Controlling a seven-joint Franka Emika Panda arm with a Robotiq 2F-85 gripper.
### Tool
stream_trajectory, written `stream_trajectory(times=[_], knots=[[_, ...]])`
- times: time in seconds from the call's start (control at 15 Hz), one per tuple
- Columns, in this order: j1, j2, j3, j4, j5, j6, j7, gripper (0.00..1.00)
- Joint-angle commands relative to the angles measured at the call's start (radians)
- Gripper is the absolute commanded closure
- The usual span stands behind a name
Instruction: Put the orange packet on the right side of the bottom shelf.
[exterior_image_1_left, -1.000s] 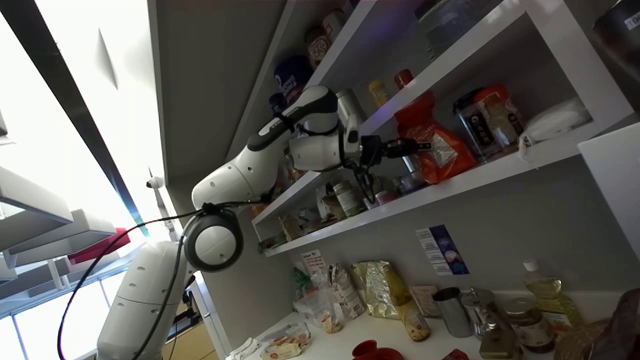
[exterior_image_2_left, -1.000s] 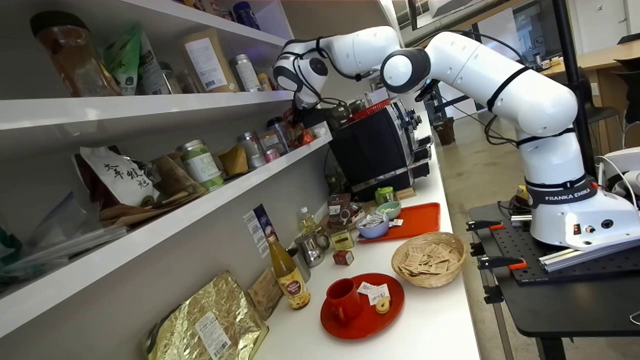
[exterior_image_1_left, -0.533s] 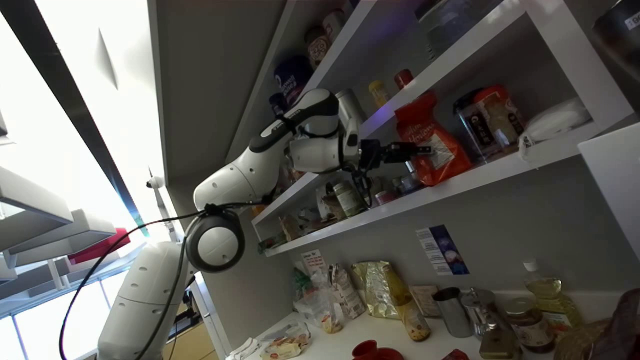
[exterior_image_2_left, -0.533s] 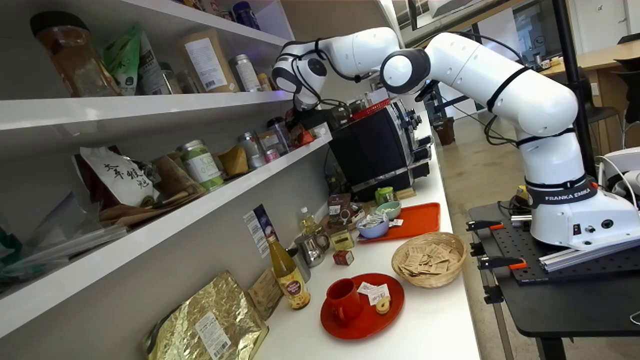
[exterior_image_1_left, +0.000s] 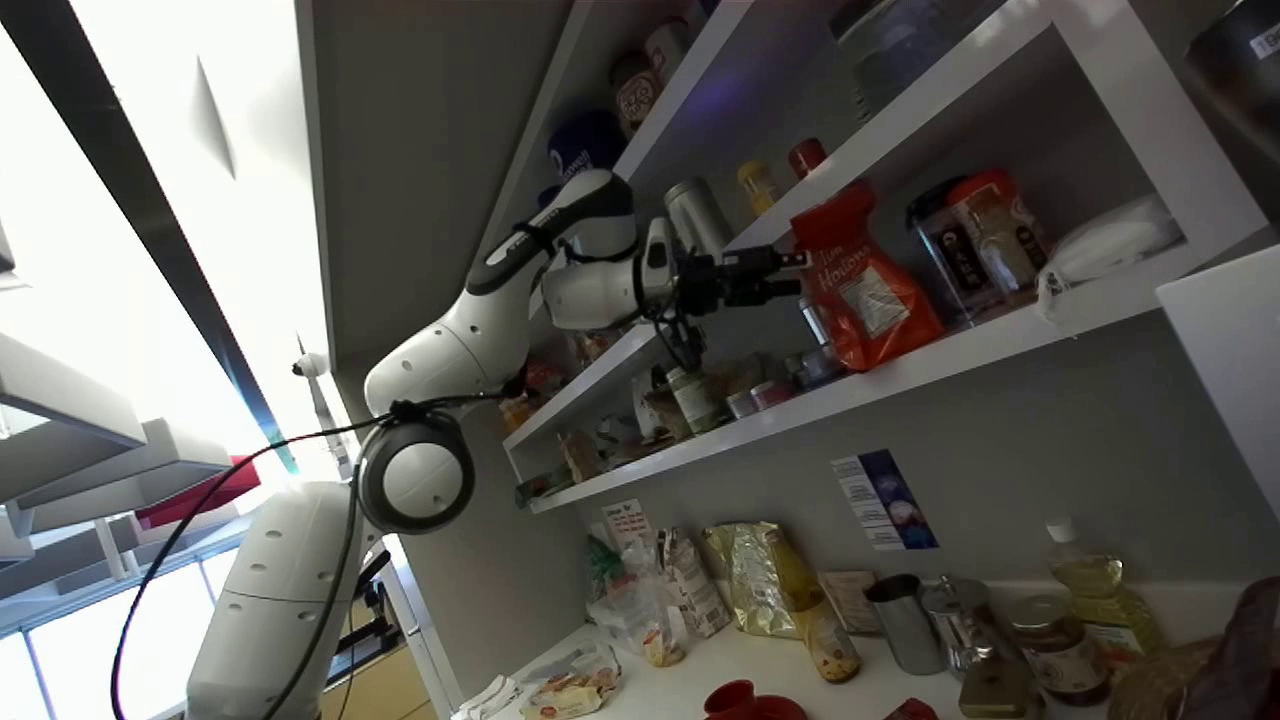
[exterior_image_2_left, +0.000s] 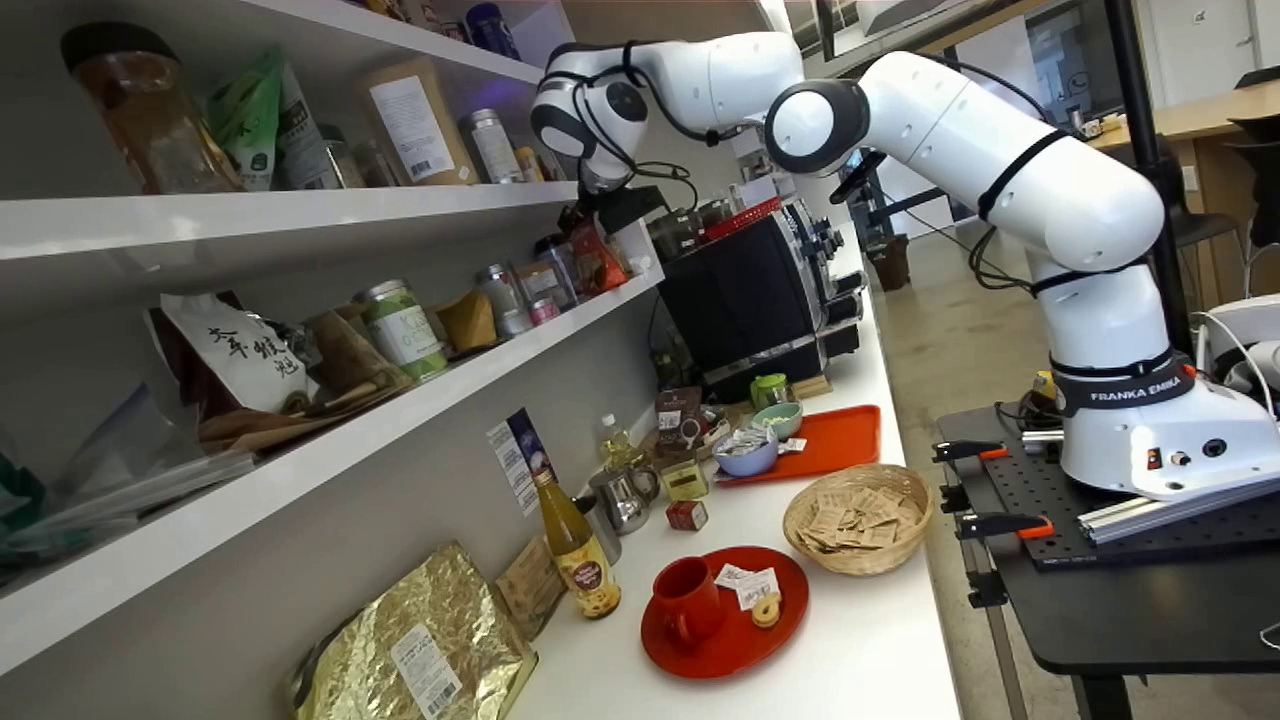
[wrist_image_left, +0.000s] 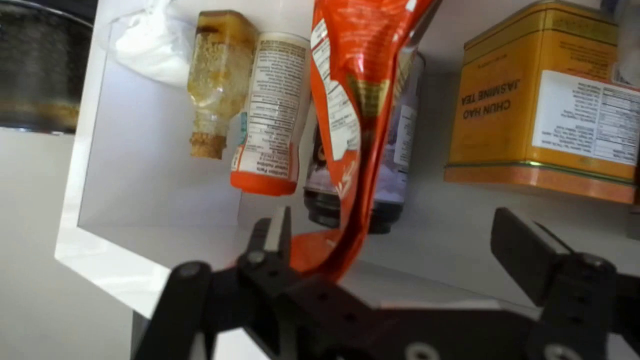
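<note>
The orange packet (exterior_image_1_left: 870, 290), crinkly and red-orange, stands upright on the bottom shelf (exterior_image_1_left: 1000, 342), toward the right in this exterior view. It shows smaller at the far end of that board in an exterior view, where the packet (exterior_image_2_left: 600, 262) is partly behind the arm. My gripper (exterior_image_1_left: 802, 274) is level with the packet's upper half, its tips at the packet's left edge. In the wrist view the jaws of the gripper (wrist_image_left: 390, 217) are spread wide. The packet's upper part (wrist_image_left: 367, 55) bends down close by the left finger (wrist_image_left: 275, 235); contact there cannot be told.
Beside the packet stand a clear black-lidded jar (exterior_image_1_left: 945, 240), an orange-lidded container (exterior_image_1_left: 1000, 225) and a white bag (exterior_image_1_left: 1110, 245). A yellow tea tin (wrist_image_left: 500, 110) is at right in the wrist view. The upper shelf board (exterior_image_1_left: 900, 120) runs above; a black oven (exterior_image_2_left: 745, 290) stands past the shelf end.
The jaws have opened and the gripper has drawn back from the packet, leftward and slightly up in an exterior view. The packet, shifted slightly at first, stays standing on the shelf.
</note>
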Motion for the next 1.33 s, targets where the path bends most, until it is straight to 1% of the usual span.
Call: stream_trajectory(times=[0.0, 0.2, 0.33, 0.47, 0.53, 0.6, 0.67, 0.73, 0.87, 0.93, 1.13, 1.2, 1.27], knots=[[-0.032, -0.131, 0.120, -0.140, 0.037, 0.038, -0.116, 0.00], [-0.070, -0.202, 0.211, -0.223, 0.156, 0.100, -0.211, 0.00], [-0.094, -0.279, 0.236, -0.355, 0.250, 0.122, -0.227, 0.00], [-0.116, -0.321, 0.257, -0.454, 0.332, 0.142, -0.254, 0.00], [-0.192, -0.321, 0.406, -0.507, 0.256, 0.176, -0.205, 0.00], [-0.216, -0.331, 0.436, -0.562, 0.254, 0.187, -0.198, 0.00], [-0.273, -0.333, 0.517, -0.618, 0.247, 0.199, -0.187, 0.00], [-0.327, -0.320, 0.585, -0.676, 0.246, 0.176, -0.182, 0.00], [-0.408, -0.319, 0.689, -0.797, 0.244, 0.175, -0.174, 0.00], [-0.445, -0.323, 0.727, -0.862, 0.244, 0.181, -0.172, 0.00], [-0.606, -0.327, 0.900, -1.063, 0.244, 0.184, -0.165, 0.00], [-0.664, -0.310, 0.964, -1.114, 0.243, 0.185, -0.167, 0.00], [-0.565, -0.289, 0.864, -0.996, 0.244, 0.174, -0.188, 0.00]])
